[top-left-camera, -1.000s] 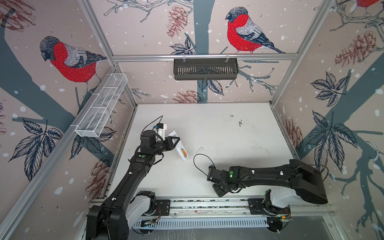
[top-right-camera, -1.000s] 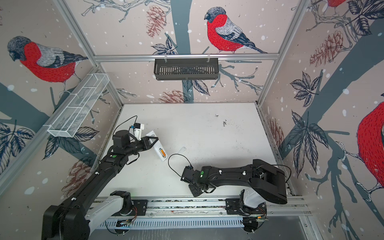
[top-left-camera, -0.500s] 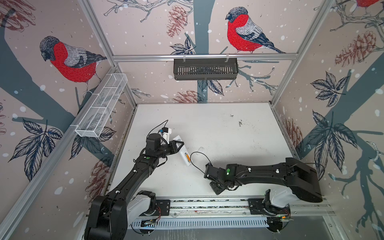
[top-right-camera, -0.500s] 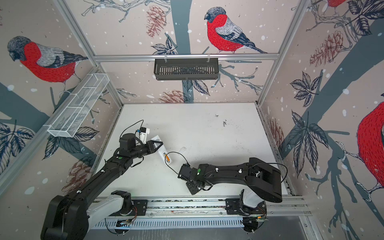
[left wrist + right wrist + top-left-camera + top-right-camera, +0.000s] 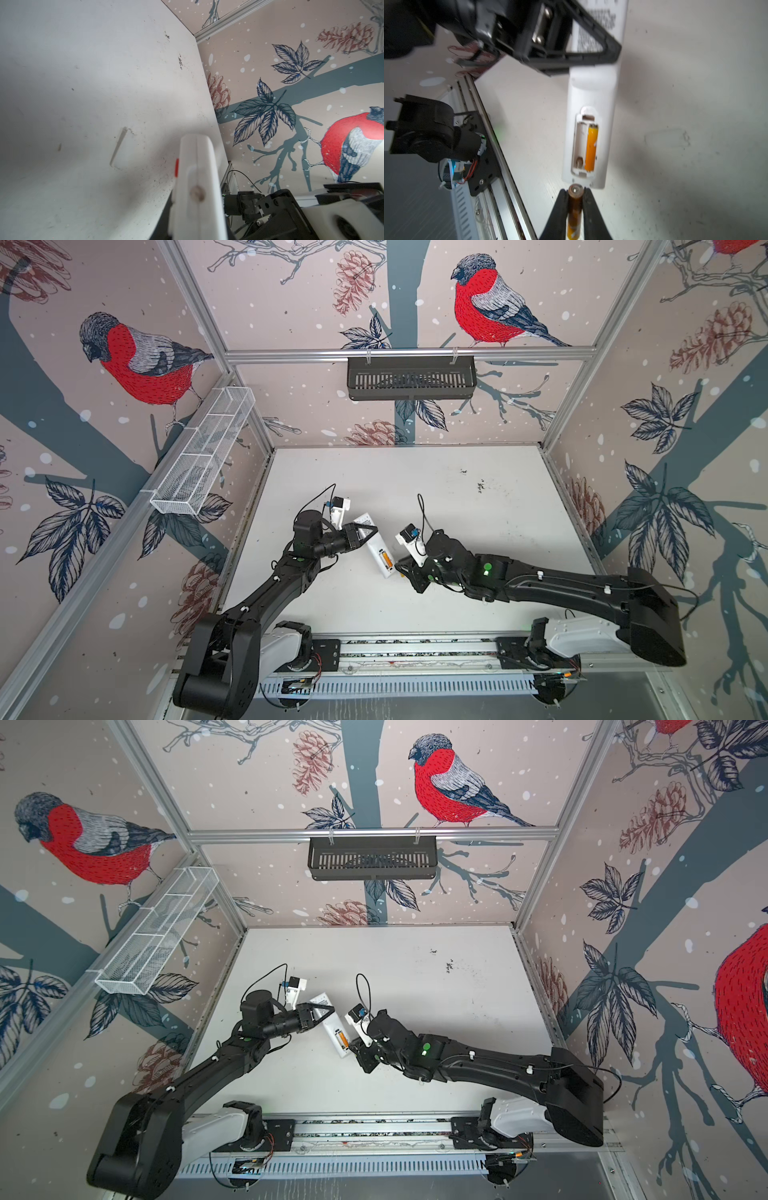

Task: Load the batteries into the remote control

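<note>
The left gripper (image 5: 365, 531) is closed on the remote control (image 5: 376, 549), clamping its labelled end; in both top views the remote control (image 5: 332, 1031) lies diagonally over the near-left area of the white table (image 5: 457, 497), back face up. Whether its free end touches the table cannot be determined. In the right wrist view the battery bay is uncovered: the first battery (image 5: 591, 149), orange, is seated lengthwise in one slot, and the adjacent slot shows its bare metal contact. The right gripper (image 5: 576, 191) is closed on the second battery (image 5: 575, 207), gripping it between both fingers with the silvery end facing the remote control. That end sits just beside the remote control's free end, in line with the open slot, outside the bay. In a top view the right gripper (image 5: 404, 568) is positioned immediately beside the remote control's near end.
</note>
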`<move>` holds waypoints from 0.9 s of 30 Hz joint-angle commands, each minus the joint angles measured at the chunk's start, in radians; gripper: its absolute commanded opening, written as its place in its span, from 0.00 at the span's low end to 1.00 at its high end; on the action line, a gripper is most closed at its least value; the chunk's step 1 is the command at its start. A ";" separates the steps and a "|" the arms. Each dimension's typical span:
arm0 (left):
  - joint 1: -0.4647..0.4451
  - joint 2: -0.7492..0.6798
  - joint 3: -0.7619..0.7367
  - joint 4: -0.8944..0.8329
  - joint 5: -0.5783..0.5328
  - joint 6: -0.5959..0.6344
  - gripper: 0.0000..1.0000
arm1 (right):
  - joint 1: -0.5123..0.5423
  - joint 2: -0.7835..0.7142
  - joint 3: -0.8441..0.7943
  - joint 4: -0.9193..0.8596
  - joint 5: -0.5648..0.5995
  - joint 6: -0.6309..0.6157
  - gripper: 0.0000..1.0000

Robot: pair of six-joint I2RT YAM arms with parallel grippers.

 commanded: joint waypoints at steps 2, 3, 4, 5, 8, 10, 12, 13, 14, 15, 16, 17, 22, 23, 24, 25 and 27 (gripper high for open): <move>-0.002 0.014 -0.012 0.211 0.098 -0.101 0.00 | -0.022 -0.022 -0.060 0.289 -0.031 -0.117 0.17; -0.002 0.013 -0.014 0.224 0.103 -0.108 0.00 | -0.031 -0.035 -0.076 0.313 -0.039 -0.126 0.17; -0.001 0.014 -0.016 0.240 0.107 -0.119 0.00 | -0.042 -0.049 -0.091 0.345 -0.056 -0.131 0.17; -0.002 0.015 -0.021 0.263 0.114 -0.133 0.00 | -0.051 -0.048 -0.102 0.370 -0.072 -0.138 0.17; -0.002 0.022 -0.032 0.315 0.128 -0.168 0.00 | -0.058 -0.049 -0.123 0.432 -0.097 -0.157 0.17; -0.001 0.025 -0.038 0.337 0.131 -0.180 0.00 | -0.060 -0.047 -0.137 0.473 -0.115 -0.158 0.17; -0.002 0.029 -0.040 0.349 0.133 -0.188 0.00 | -0.065 -0.038 -0.144 0.500 -0.132 -0.155 0.17; -0.002 0.029 -0.041 0.351 0.133 -0.189 0.00 | -0.065 -0.032 -0.143 0.503 -0.138 -0.155 0.17; -0.002 0.029 -0.039 0.350 0.133 -0.188 0.00 | -0.066 -0.031 -0.143 0.508 -0.145 -0.155 0.17; -0.002 0.030 -0.039 0.350 0.133 -0.188 0.00 | -0.064 -0.012 -0.143 0.511 -0.148 -0.155 0.17; -0.002 0.028 -0.039 0.350 0.134 -0.187 0.00 | -0.064 0.002 -0.145 0.521 -0.153 -0.155 0.17; -0.002 0.029 -0.039 0.351 0.135 -0.189 0.00 | -0.064 0.011 -0.147 0.526 -0.155 -0.153 0.17; 0.000 0.029 -0.039 0.366 0.138 -0.196 0.00 | -0.064 0.053 -0.148 0.544 -0.167 -0.150 0.17; 0.002 0.029 -0.040 0.371 0.139 -0.200 0.00 | -0.065 0.062 -0.150 0.552 -0.168 -0.151 0.17; 0.001 0.029 -0.040 0.371 0.139 -0.201 0.00 | -0.064 0.069 -0.148 0.552 -0.168 -0.150 0.16; 0.003 0.030 -0.039 0.372 0.140 -0.201 0.00 | -0.064 0.077 -0.145 0.546 -0.166 -0.151 0.16; 0.005 0.027 -0.041 0.378 0.143 -0.203 0.00 | -0.062 0.083 -0.149 0.545 -0.159 -0.151 0.16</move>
